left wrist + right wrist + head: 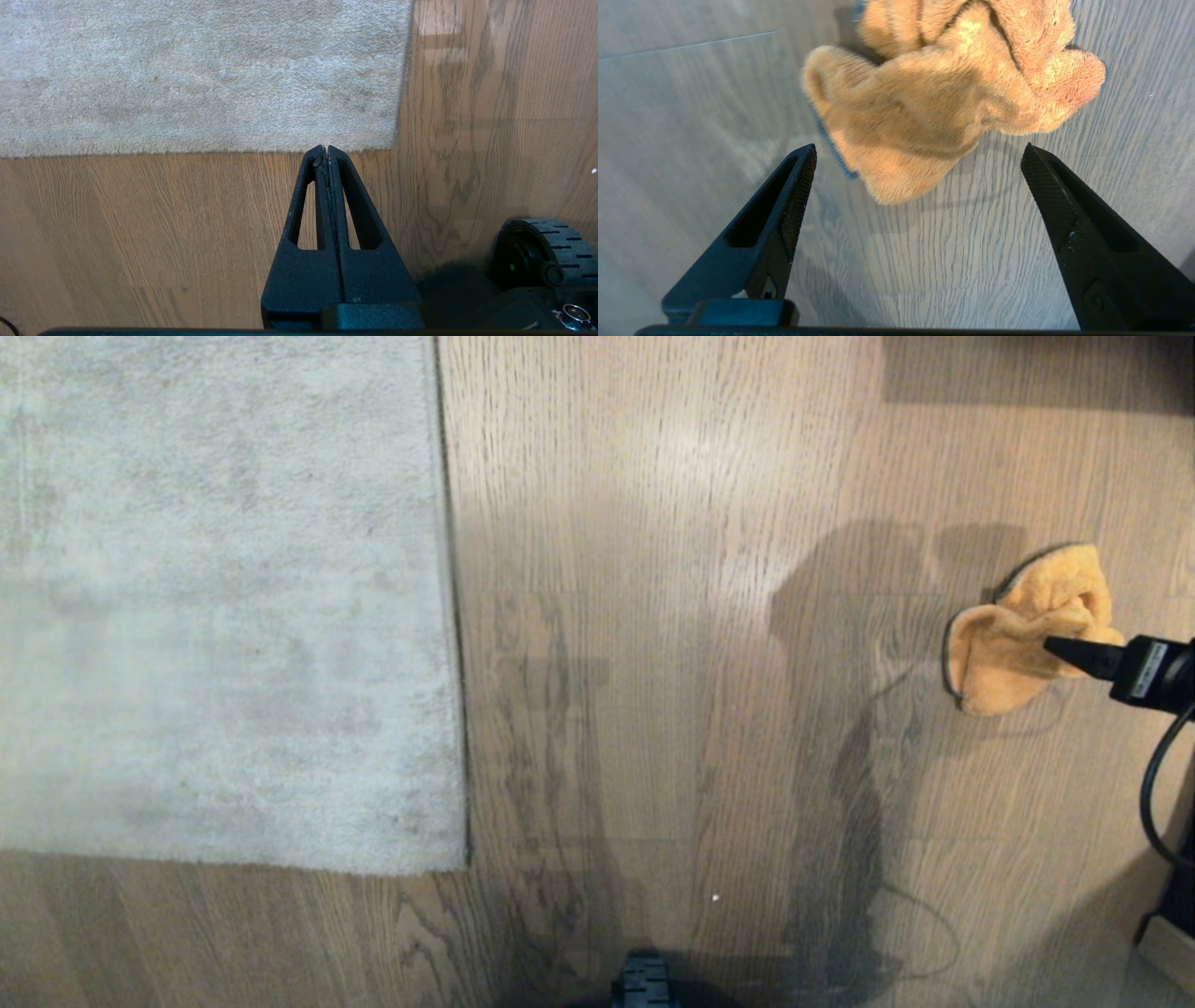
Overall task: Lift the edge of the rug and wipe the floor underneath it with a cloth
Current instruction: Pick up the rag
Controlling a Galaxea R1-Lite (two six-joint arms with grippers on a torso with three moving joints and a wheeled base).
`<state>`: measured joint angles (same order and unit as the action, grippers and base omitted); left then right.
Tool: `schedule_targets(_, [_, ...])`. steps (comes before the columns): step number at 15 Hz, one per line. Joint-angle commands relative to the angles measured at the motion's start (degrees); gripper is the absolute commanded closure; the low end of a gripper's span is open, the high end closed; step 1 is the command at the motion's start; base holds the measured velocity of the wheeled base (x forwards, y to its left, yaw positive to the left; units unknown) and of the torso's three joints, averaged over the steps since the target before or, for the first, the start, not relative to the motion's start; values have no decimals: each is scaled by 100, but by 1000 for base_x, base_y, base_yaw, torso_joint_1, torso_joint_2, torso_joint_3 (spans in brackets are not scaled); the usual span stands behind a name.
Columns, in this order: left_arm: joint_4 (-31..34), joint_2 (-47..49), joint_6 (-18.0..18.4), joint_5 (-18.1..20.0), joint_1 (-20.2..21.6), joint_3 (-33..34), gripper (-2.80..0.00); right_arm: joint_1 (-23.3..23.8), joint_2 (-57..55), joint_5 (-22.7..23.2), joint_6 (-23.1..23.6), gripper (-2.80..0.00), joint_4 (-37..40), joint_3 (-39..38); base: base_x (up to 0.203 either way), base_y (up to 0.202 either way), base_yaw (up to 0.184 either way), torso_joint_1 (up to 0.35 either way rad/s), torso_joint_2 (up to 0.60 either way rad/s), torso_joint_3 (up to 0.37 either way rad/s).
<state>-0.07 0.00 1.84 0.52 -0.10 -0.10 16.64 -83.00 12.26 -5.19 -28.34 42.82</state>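
Note:
The pale grey rug [215, 607] lies flat at the left, and its rug edge [452, 616] runs straight along the brown wood floor [653, 616]. At the far right the orange cloth [1022, 635] lies crumpled on the floor. My right gripper [1055, 646] reaches it from the right. In the right wrist view that gripper [919, 148] is open wide, with the near end of the cloth [924, 107] between its fingertips and ungripped. My left gripper [325, 148] is shut on nothing and hangs over the floor [140, 224], near the rug's corner [397, 144].
A black cable [1153, 803] loops down from the right arm at the right border. The base's black wheel [542, 252] sits close to the left gripper, and part of the base [642, 985] shows at the bottom middle. A dark object [1172, 933] stands at the lower right.

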Motion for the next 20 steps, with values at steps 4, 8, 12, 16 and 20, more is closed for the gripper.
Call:
schedule_targets(4, [-1, 0, 0, 1, 1, 1, 0, -3, -932, -43, -480, -280, -820, 215, 0, 0, 0, 0, 0, 0])
schedule_targets(8, [-1, 0, 0, 1, 1, 1, 0, -19, -1422, -163, -648, -280, -1461, 235, 0, 0, 0, 0, 0, 0])
schedule_targets(12, [-1, 0, 0, 1, 1, 1, 0, -34, -1722, -163, -650, -280, -1857, 309, 0, 0, 0, 0, 0, 0])
schedule_targets(16, [-1, 0, 0, 1, 1, 8, 0, -64, -1960, -163, -650, -280, -2183, 375, 0, 0, 0, 0, 0, 0])
schedule_targets(20, [-1, 0, 0, 1, 1, 1, 0, -77, -2117, -163, -646, -280, -2211, 595, 0, 0, 0, 0, 0, 0])
